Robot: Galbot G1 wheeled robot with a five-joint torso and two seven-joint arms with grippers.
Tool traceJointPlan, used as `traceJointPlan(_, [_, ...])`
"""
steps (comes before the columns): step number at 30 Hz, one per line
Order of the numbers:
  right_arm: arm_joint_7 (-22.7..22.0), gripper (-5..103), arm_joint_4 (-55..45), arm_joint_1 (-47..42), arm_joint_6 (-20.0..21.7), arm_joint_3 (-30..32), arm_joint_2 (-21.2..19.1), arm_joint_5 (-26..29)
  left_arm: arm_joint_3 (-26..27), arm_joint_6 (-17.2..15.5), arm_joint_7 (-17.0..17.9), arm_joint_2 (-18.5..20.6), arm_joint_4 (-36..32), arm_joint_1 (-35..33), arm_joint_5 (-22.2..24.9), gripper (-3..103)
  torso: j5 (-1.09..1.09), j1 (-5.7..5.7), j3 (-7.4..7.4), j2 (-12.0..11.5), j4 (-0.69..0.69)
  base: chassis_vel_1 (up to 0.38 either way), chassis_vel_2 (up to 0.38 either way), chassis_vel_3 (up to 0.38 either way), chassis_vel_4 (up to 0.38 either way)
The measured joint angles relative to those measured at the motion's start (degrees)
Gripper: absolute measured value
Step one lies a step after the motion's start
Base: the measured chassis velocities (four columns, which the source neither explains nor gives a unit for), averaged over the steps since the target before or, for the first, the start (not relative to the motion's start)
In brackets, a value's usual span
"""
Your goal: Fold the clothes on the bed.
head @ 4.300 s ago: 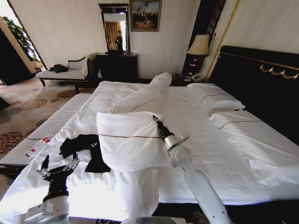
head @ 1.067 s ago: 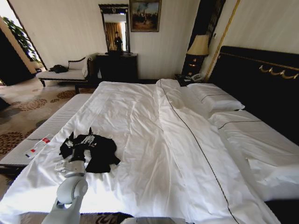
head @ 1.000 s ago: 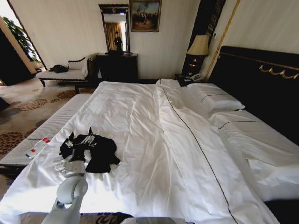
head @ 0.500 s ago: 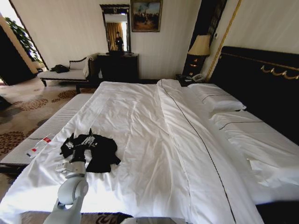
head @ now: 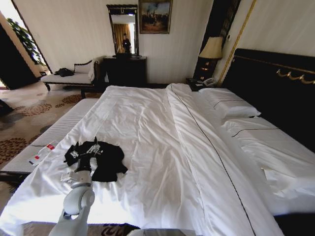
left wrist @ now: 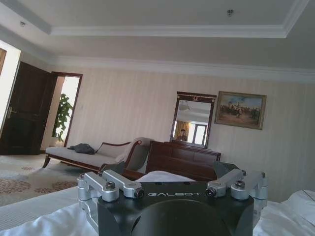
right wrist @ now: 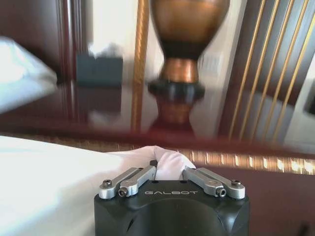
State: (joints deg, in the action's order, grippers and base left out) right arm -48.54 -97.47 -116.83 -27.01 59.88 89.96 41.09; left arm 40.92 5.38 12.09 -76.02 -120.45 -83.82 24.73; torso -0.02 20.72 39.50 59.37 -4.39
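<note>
Across the head view the bed (head: 290, 93) is taking up most of the room, dark headboard on the robot's right, pillows (head: 229, 101) lying flat against it. White duvet (head: 147, 123) is lying spread and mostly smooth over the mattress, which looks like it is serving as a flat folding surface. Black T-shirt (head: 107, 162) is sitting crumpled on the duvet near the robot's left front edge of the bed, well apart from the pillows; it is bunched, not laid out, so folding is not yet started by my read. Left gripper (head: 84, 153) is reaching in low over the near side of the shirt, at or just above the cloth; contact is too close to call. Left wrist view is showing its finger linkages splayed wide, so the fingers are spread and holding nothing, likely set for a grab at the fabric. Right gripper (right wrist: 168, 169) is working far off by the bedside lamp (right wrist: 182, 59), fingers drawn together and pinching a tuft of white bedding (right wrist: 170, 160), probably to pull the cover taut. Small red-and-white bottle (head: 42, 153) is lying on the striped bench (head: 54, 130) beside the bed, clear of the shirt.
</note>
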Motion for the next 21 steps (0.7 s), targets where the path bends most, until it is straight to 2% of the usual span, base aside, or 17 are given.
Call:
traceJointPlan(1, [-0.2, 5, -0.7, -0.2, 0.0, 0.2, 0.1, -0.5, 0.1, 0.0, 0.0, 0.2, -0.1, 0.0, 0.1, 100, -0.01, 0.0, 0.0, 0.0, 0.0, 0.0, 0.0, 0.0, 0.0])
traceJointPlan(3, [-1.0, 17, -3.4, -0.9, -0.1, 1.2, 0.5, -3.0, 0.4, -0.1, 0.0, 0.7, -0.4, -0.1, 0.2, 100, 0.0, 0.0, 0.0, 0.0, -0.02, 0.0, 0.0, 0.0, 0.0])
traceJointPlan(6, [-1.3, 15, -5.0, -1.3, -0.8, 2.7, 0.7, -5.5, 0.5, -0.1, 0.0, 1.0, -0.6, -0.4, 0.2, 100, 0.0, 0.0, 0.0, 0.0, 0.04, 0.0, 0.0, 0.0, 0.0])
traceJointPlan(8, [-1.3, 5, -5.5, -1.3, -1.6, 4.8, 0.4, -7.8, 0.5, -0.1, 0.1, 1.0, -0.9, -0.6, 0.2, 100, 0.01, 0.0, 0.0, 0.0, 0.08, 0.0, 0.0, 0.0, 0.0])
traceJointPlan(10, [-1.3, 5, -5.5, -1.3, -1.7, 5.3, 0.2, -8.1, 0.5, -0.1, 0.1, 0.9, -1.0, -0.7, 0.2, 100, 0.01, 0.0, 0.0, 0.0, 0.08, 0.0, 0.0, 0.0, 0.0])
traceJointPlan(11, [-1.4, 1, -6.1, -2.0, -1.7, 7.7, -0.7, -8.4, 0.5, -0.1, 0.1, 0.8, -1.3, -0.9, 0.2, 100, 0.01, 0.0, 0.0, 0.0, 0.11, 0.0, 0.0, 0.0, 0.0])
traceJointPlan(21, [-4.4, 1, -9.4, -5.6, 0.7, 11.6, -0.8, -8.3, 0.1, -0.1, 0.1, -0.2, -1.6, -1.0, -0.2, 100, 0.01, 0.0, 0.0, 0.0, 0.09, 0.0, 0.0, 0.0, 0.0])
